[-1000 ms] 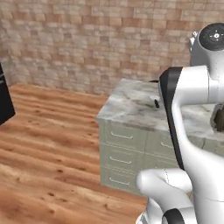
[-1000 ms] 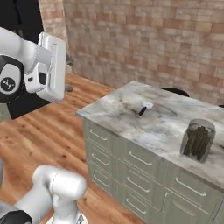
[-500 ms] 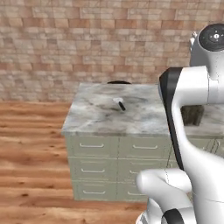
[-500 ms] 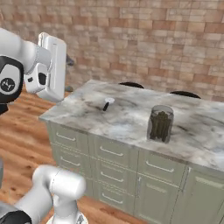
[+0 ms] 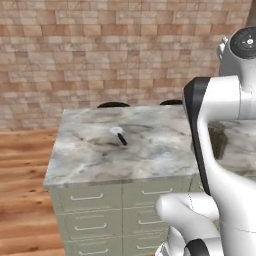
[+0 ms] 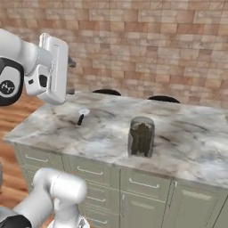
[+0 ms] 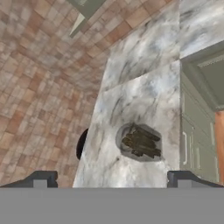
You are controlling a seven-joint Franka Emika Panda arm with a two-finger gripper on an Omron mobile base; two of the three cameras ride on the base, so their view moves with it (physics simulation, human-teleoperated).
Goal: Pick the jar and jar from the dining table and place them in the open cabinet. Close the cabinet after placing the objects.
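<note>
Behind everything stands a brick wall (image 6: 147, 49), running the full width of both base views. Before it is the dining table (image 6: 196, 147), a marble-topped island with sage-green drawer fronts; its right end is cut off by the frame in the right base view, and in the left base view the white arm (image 5: 220, 150) covers its right part. Two dark rounded shapes (image 6: 107, 92) show just above the far edge of the slab; most of each is hidden behind the table, so what they are cannot be made out.

On the marble, toward the near edge, one jar (image 6: 141, 136) stands upright, clear glass with dark brown sticks inside. From the left base view only a sliver of the jar (image 5: 218, 140) shows past the arm. The hand view tilts down on the same jar (image 7: 140, 142) from above, its sticks visible through the open top, the slab (image 7: 144, 100) rolled sideways in that picture.

Well apart from the jar, nearer the table's left end, lies a small utensil (image 6: 82, 115) with a white head and black handle; its detail is too small to read.

The gripper (image 7: 109, 180) hovers with its two tips spread wide, holding nothing, the jar between them and well beyond.
</note>
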